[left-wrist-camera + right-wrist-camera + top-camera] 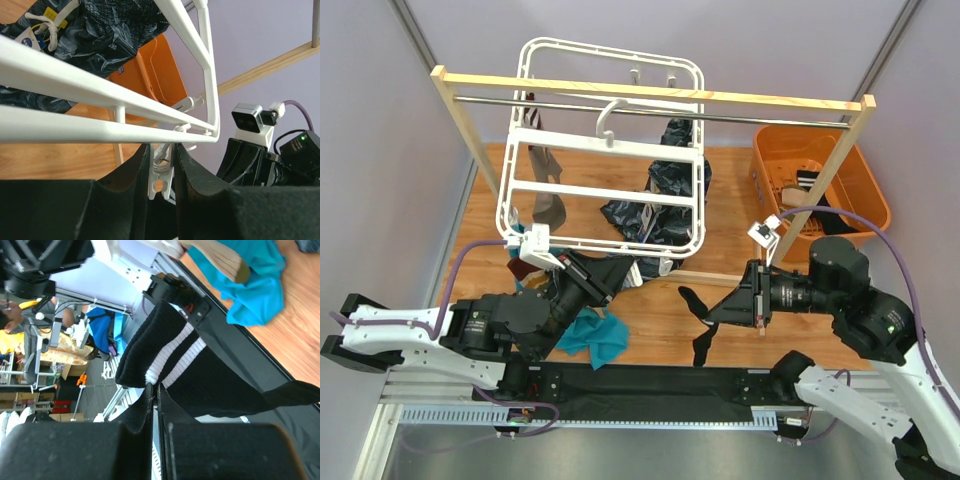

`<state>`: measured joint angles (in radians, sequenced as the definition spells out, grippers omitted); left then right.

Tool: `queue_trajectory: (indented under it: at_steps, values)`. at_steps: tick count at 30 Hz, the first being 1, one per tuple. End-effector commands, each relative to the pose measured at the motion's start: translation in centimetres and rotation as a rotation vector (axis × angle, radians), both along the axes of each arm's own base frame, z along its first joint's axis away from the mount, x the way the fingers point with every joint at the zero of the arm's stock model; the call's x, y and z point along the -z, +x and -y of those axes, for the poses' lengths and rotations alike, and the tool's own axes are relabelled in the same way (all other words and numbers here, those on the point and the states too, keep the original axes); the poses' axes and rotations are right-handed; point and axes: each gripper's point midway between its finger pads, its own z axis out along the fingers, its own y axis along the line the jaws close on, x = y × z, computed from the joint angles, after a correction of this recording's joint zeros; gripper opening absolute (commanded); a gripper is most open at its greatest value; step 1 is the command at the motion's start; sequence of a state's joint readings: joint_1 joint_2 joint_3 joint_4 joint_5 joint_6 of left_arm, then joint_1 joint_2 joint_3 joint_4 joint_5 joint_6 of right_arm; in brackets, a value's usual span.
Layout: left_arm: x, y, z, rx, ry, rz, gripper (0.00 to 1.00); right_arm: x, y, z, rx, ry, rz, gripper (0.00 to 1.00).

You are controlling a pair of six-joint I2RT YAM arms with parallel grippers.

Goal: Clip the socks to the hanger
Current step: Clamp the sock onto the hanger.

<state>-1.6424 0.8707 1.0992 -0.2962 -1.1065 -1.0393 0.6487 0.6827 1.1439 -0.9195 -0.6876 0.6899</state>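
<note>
Left gripper [162, 156] pinching hanger clip [158, 176], right gripper [155, 391] clamping black sock [212, 385]

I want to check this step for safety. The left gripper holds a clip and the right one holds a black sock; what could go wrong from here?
1. The right gripper pinches only an edge of the sock, near its white stripes; it may slip out on the way.
2. The hanger hangs freely, so it may swing and pull the clip from the left gripper.
</note>
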Motion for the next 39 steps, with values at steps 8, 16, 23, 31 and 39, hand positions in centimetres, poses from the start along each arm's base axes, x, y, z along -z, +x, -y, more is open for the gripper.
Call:
queue_trajectory:
  at_steps: [8, 16, 23, 31, 39]
  values:
    - [0.6, -0.2, 0.2, 0.009, 0.044, -0.007, 0.0, -1.9, 2.2, -3.6, 0.137, -0.004, 0.218, 0.0]
    - [0.7, -0.2, 0.3, 0.012, 0.053, -0.006, 0.0, -3.8, 2.6, -5.7, 0.199, -0.017, 0.364, 0.0]
    - [0.7, -0.4, 0.4, 0.023, 0.049, -0.011, 0.0, -4.8, 2.3, -7.2, 0.202, -0.034, 0.423, 0.0]
    - [1.0, -0.4, 0.4, 0.023, 0.046, -0.022, 0.0, -5.0, 2.2, -7.7, 0.205, -0.029, 0.43, 0.0]
    - [1.0, -0.4, 0.6, 0.021, 0.051, -0.022, 0.0, -5.5, 1.6, -8.6, 0.183, -0.002, 0.427, 0.0]
